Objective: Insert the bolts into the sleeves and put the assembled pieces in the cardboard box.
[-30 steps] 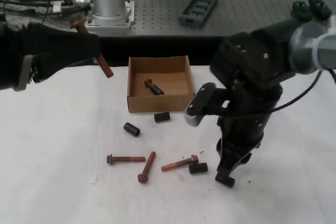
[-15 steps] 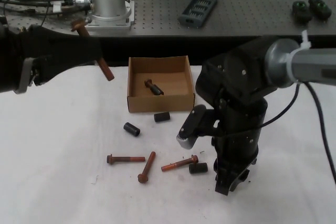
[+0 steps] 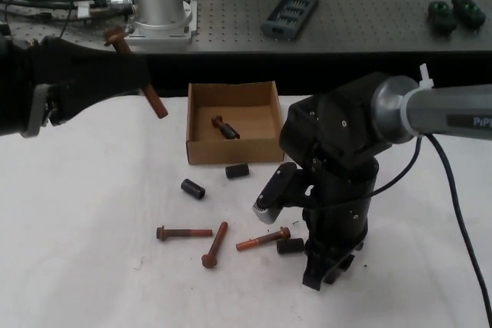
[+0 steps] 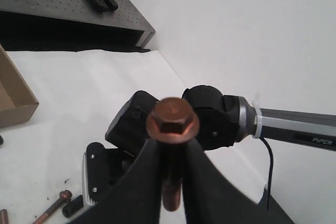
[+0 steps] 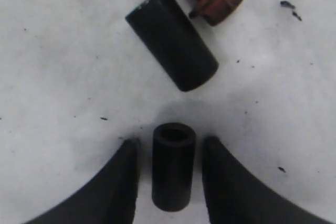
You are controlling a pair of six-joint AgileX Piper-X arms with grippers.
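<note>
Rusty-copper bolt (image 4: 171,123) clamped by its shank in left gripper (image 4: 171,150), aloft, presumably awaiting its mate; right gripper (image 5: 170,142) down at white cloth (image 5: 63,77), fingers parted around black sleeve (image 5: 173,174), not touching, likely to grasp it.

copper bolt (image 4: 170,124), black sleeve (image 5: 173,166), brown box (image 3: 234,150)
</note>
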